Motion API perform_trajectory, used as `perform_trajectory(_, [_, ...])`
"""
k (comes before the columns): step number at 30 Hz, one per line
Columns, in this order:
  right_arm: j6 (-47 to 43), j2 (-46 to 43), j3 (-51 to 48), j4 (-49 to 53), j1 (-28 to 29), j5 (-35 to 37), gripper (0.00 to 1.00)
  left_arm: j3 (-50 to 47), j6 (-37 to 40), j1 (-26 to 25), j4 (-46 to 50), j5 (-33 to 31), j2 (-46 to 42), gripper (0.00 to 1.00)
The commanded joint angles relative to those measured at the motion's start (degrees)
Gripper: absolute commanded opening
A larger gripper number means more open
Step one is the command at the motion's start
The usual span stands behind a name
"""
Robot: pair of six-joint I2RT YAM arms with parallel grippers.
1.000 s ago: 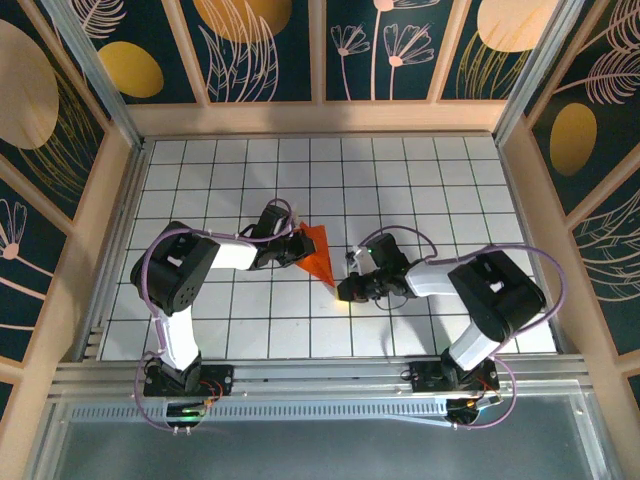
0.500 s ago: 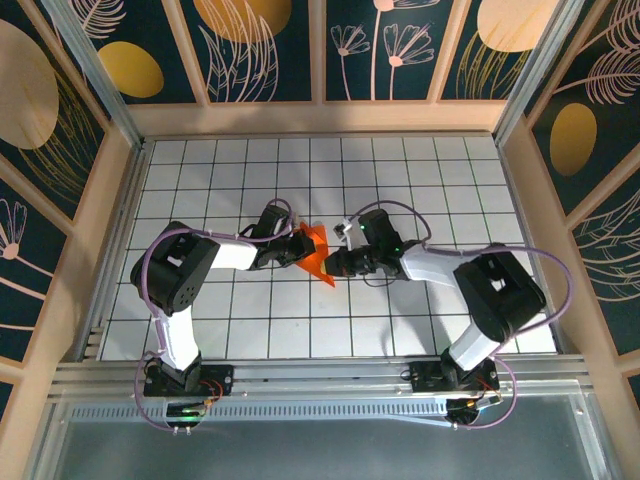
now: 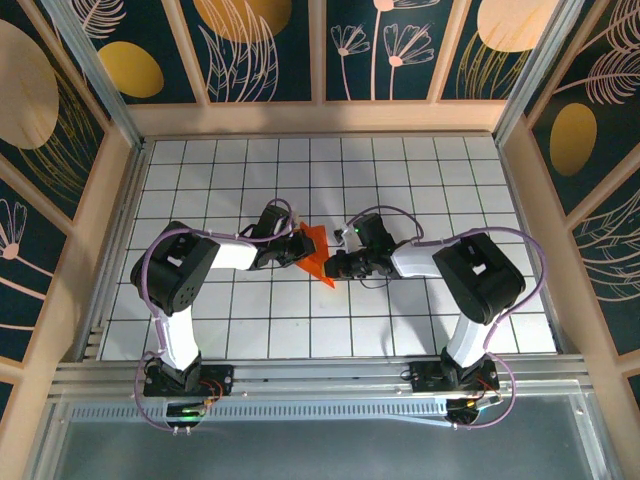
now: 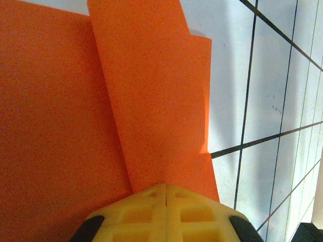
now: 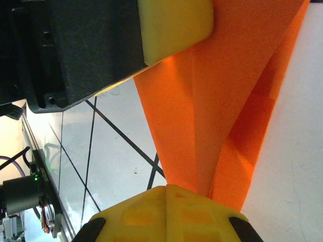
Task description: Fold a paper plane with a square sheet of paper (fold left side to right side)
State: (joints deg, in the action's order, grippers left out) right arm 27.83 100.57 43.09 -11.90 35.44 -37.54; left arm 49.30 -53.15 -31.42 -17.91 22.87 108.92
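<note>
The square sheet of paper (image 3: 318,258) is a folded orange wedge on the grid table, its point toward the near edge. My left gripper (image 3: 298,247) is shut, its tips resting on the wedge's left side. In the left wrist view the shut yellow tips (image 4: 166,186) sit on a folded flap of the paper (image 4: 151,101). My right gripper (image 3: 334,267) is shut too, touching the wedge's near right edge. From the right wrist, its tips (image 5: 166,187) meet the narrow end of the paper (image 5: 222,101), and the left gripper's fingers (image 5: 174,25) press the far end.
The white grid table (image 3: 450,170) is walled by wooden rails (image 3: 320,118) at the back and both sides. Both forearms lie low across the middle of the table, meeting at the paper. A purple cable (image 3: 385,215) loops over the right wrist.
My right gripper has swung from the near right of the paper up and left to its near edge, staying shut. The left gripper has held its place on the paper.
</note>
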Motion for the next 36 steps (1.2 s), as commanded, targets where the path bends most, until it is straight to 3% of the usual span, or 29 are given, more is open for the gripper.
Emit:
perform_trajectory(1, [0.8,1.1,-1.4,-1.7,-0.4,0.4,0.00,-1.0,1.0,0.2,4.5,-4.2,2.4,0.00])
perform_trajectory(17, [-0.7,2.2,-4.1,1.6,-0.5,1.4,0.00,-0.7,1.1,0.1,4.5,-4.1,2.3,0.00])
perform_trajectory(29, [-2.6,4.9,-2.9,7.3,-0.4,6.4,0.00,6.1,3.7,0.1,6.2,-2.6,-3.4,0.02])
perform_trajectory(36, [-2.3,5.9,-2.7,7.6,-0.5,7.4,0.00,-1.0,1.5,0.2,0.4,0.2,-8.2,0.00])
